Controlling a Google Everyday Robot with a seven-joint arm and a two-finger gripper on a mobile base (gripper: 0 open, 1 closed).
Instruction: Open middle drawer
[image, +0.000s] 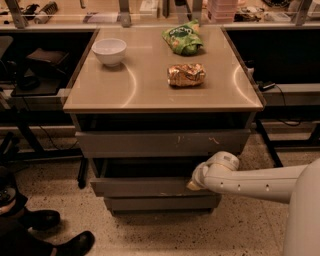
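Note:
The middle drawer (140, 186) is a wide, shallow grey drawer with a plain front, below the taller scratched top drawer (160, 143) and above the lowest drawer (160, 202). It stands pulled out a little, with a dark gap above its front. My gripper (195, 184) is at the right end of the middle drawer's front, at its top edge. The white arm (255, 182) reaches in from the right.
A white bowl (109, 51), a green snack bag (183, 39) and a brown snack bag (186, 74) lie on the cabinet top (150, 90). A person's dark shoes (45, 230) are on the floor at the lower left. Desks and cables flank the cabinet.

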